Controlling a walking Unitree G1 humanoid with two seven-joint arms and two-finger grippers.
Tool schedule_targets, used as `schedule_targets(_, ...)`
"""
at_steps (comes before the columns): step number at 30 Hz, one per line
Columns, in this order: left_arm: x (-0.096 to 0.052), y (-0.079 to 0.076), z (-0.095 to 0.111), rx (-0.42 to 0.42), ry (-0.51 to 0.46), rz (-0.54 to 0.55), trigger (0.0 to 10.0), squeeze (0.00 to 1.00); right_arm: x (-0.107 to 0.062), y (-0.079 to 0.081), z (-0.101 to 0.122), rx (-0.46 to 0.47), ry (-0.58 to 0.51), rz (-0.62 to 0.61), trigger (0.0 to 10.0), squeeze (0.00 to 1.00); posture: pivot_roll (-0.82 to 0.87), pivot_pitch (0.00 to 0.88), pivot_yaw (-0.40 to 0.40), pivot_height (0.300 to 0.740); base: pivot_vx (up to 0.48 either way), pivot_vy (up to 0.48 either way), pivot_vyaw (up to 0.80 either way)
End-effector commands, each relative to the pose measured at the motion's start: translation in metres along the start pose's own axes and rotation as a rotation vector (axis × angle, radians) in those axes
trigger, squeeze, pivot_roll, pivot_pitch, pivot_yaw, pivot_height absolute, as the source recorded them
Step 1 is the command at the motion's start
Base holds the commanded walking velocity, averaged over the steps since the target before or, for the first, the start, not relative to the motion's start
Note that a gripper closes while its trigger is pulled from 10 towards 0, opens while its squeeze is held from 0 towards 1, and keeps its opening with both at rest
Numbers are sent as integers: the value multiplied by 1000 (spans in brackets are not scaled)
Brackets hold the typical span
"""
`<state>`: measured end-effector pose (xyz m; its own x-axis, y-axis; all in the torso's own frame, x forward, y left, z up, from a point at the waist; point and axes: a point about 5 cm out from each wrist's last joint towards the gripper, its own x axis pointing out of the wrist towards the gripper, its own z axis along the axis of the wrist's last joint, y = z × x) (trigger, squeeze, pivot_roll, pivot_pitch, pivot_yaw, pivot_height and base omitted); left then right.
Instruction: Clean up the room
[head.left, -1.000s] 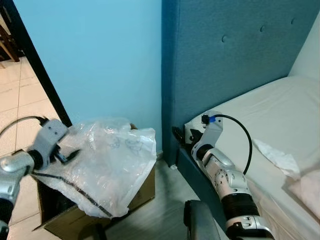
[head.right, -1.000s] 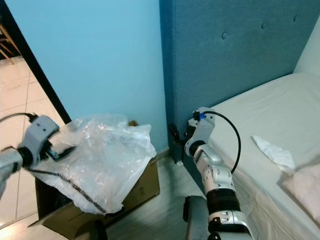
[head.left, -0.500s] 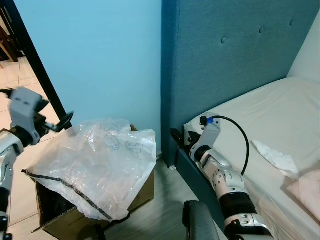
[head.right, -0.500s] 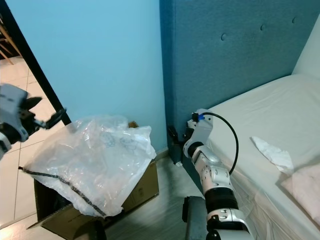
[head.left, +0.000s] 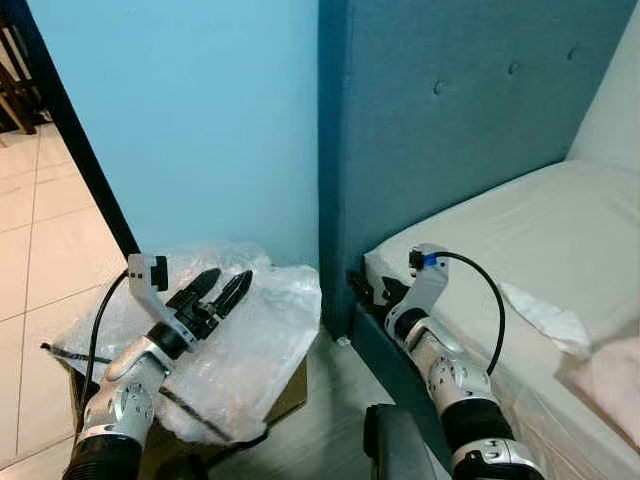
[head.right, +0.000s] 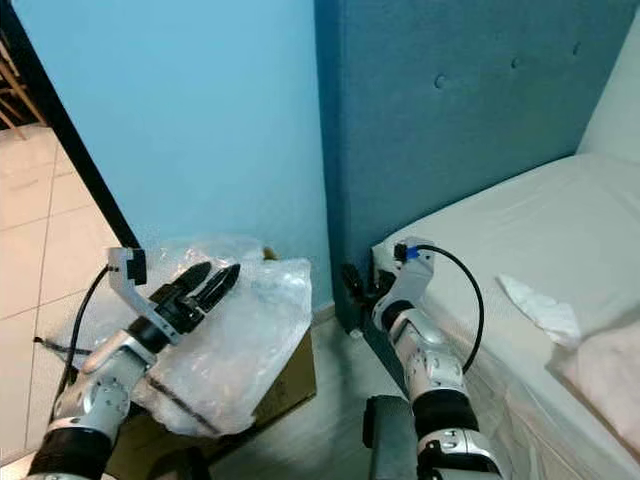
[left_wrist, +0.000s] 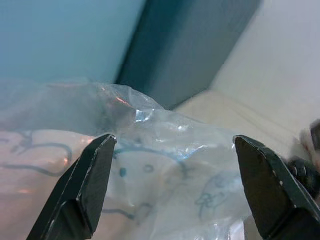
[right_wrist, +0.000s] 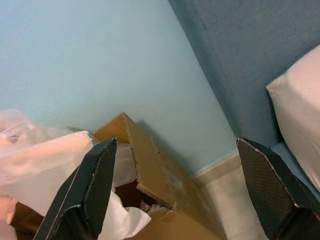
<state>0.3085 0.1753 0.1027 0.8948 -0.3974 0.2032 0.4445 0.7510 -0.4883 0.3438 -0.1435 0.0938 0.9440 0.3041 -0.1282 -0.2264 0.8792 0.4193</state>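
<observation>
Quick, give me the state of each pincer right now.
Left pincer: open, holding nothing, above the clear plastic bag on the cardboard box.
Right pincer: open, holding nothing, low beside the bed.

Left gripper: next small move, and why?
Probably lower the left gripper and close it on the plastic bag. Its fingers are open and poised just above the bag, which lies loose over the cardboard box rather than tucked inside.
</observation>
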Motion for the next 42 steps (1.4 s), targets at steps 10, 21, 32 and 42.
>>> schedule_targets(10, 13, 0, -1, 18, -63, 119, 10000, 0, -7, -3, -37, -53, 100, 9, 10000, 0, -72, 0, 0, 540, 0, 0, 0)
schedule_targets(21, 25, -1, 22, 121, -143, 127, 10000, 0, -8, -4, -45, -64, 113, 29, 10000, 0, -71, 0, -18, 572, 0, 0, 0)
schedule_targets(32, 26, 2, 44, 156, -203, 137, 10000, 0, -6, -3, -43, -69, 99, 41, 10000, 0, -64, 0, -20, 599, 0, 0, 0)
schedule_targets(42, 25, -3, 49, 136, -226, 122, 10000, 0, -7, -5, -47, -70, 108, 29, 10000, 0, -56, 0, -15, 631, 0, 0, 0)
